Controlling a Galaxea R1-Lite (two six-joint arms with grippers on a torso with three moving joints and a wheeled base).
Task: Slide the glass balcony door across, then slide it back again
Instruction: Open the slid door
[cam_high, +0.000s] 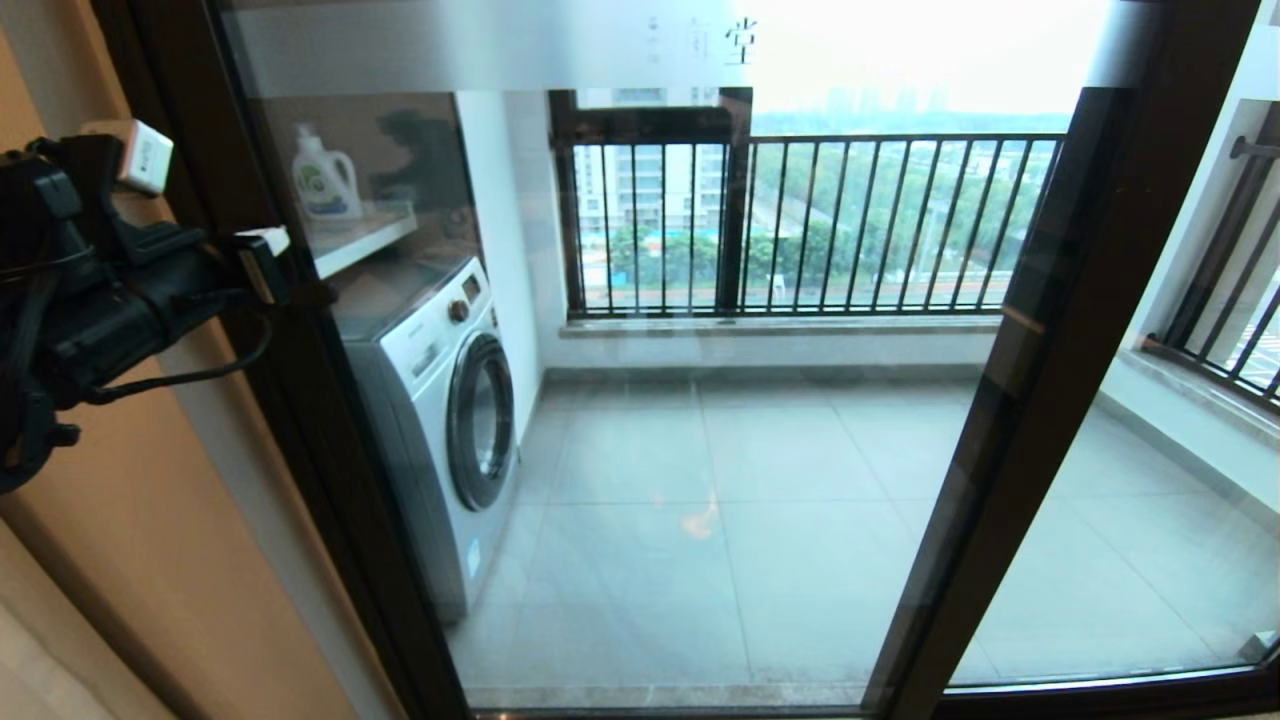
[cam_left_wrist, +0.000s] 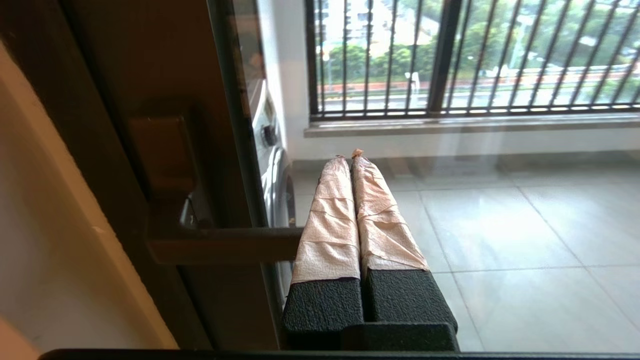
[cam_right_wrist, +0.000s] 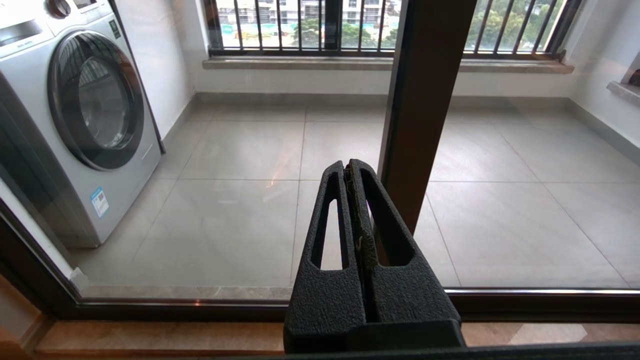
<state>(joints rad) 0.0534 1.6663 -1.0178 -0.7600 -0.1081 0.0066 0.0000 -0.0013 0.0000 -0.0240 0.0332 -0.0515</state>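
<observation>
- Glass balcony door (cam_high: 700, 400) fills the middle of the head view, its dark brown left stile standing against the tan wall (cam_high: 150, 560) and its right stile crossing the view at a slant.
- A frosted strip (cam_high: 480, 45) with Chinese characters runs across the top of the pane.
- The door's bar handle (cam_left_wrist: 225, 245) sits on the left stile; in the left wrist view it juts out from the frame towards the fingers.
- The left gripper (cam_left_wrist: 351, 156) is at the left stile at handle height, its two tape-wrapped fingers (cam_left_wrist: 330, 225) pressed together with nothing between them; the handle meets the side of one finger, though true contact cannot be told.
- In the head view the left arm (cam_high: 90, 290) reaches in from the left edge to that stile.
- The right gripper (cam_right_wrist: 348, 165) is seen only from its own wrist camera, low before the glass near the door's right stile (cam_right_wrist: 425, 100) and above the bottom track (cam_right_wrist: 200, 305); its black fingers are clenched on nothing.
- Through the glass stand a washing machine (cam_high: 450, 410) on the left, a detergent bottle (cam_high: 325, 180) on a shelf above it, grey floor tiles (cam_high: 720, 520), and a window with thin railing bars (cam_high: 820, 225) at the back.
</observation>
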